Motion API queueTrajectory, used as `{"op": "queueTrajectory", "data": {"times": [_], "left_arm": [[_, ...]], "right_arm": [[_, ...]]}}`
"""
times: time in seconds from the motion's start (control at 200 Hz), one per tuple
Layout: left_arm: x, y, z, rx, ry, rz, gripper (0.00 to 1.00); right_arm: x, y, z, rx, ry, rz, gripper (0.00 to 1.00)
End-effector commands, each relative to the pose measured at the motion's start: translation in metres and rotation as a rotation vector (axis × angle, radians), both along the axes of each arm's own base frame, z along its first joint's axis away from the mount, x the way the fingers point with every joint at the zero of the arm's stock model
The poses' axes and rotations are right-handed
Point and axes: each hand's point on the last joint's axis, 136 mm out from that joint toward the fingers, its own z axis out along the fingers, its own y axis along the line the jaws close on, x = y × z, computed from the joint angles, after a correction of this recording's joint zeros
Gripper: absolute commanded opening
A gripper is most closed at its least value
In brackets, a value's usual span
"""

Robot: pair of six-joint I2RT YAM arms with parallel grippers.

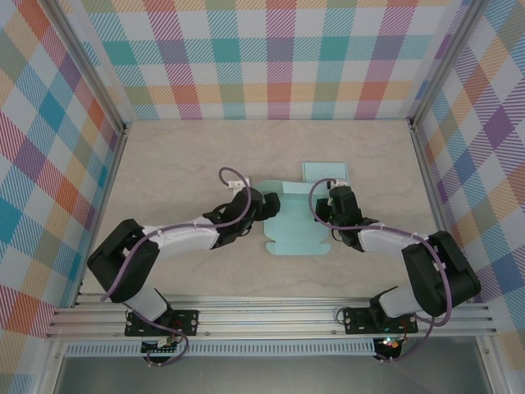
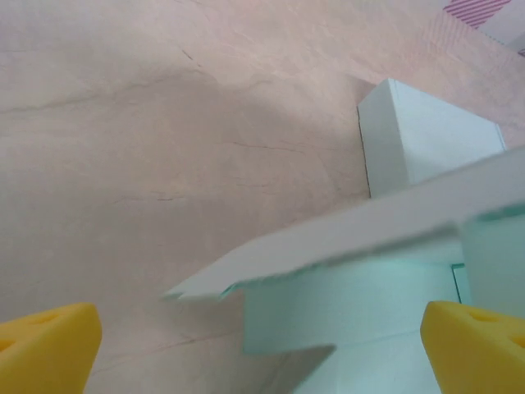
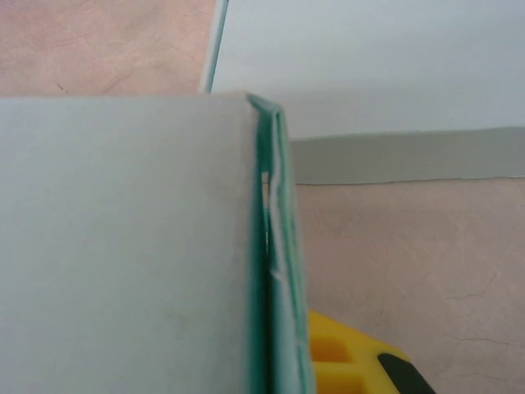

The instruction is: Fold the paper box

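Since its thin card looks light, springy and easily creased, the paper box [image 1: 297, 226], in the middle of the table [image 1: 180, 160], wants gripping by its folded walls; the right gripper [image 1: 330, 197] pinches one, the left gripper [image 2: 262, 345] gapes.

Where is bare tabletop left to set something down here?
Free: the far strip of table between the paper box and the back wall, both far corners, and the near patch between box and front rail. Crowded: the centre, where the left gripper and right gripper flank the box.
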Motion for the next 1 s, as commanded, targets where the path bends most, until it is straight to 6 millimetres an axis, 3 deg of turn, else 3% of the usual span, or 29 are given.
{"op": "queueTrajectory", "data": {"times": [0.0, 0.26, 0.68, 0.78, 0.995], "left_arm": [[-0.011, 0.020, 0.000, 0.004, 0.012, 0.046, 0.98], [-0.024, 0.044, -0.024, 0.080, 0.087, 0.115, 0.92], [-0.018, 0.065, -0.053, 0.186, 0.167, 0.199, 0.91], [-0.016, 0.064, -0.058, 0.176, 0.176, 0.193, 0.91], [-0.005, 0.039, -0.059, 0.134, 0.148, 0.102, 0.91]], "right_arm": [[0.005, 0.003, 0.008, 0.009, -0.014, -0.014, 0.00], [0.004, 0.005, 0.010, 0.014, -0.016, -0.003, 0.00], [0.002, 0.006, 0.014, 0.013, -0.024, 0.011, 0.00], [0.002, 0.008, 0.015, 0.011, -0.025, 0.017, 0.00], [0.003, 0.011, 0.016, 0.013, -0.030, 0.026, 0.00]]}}
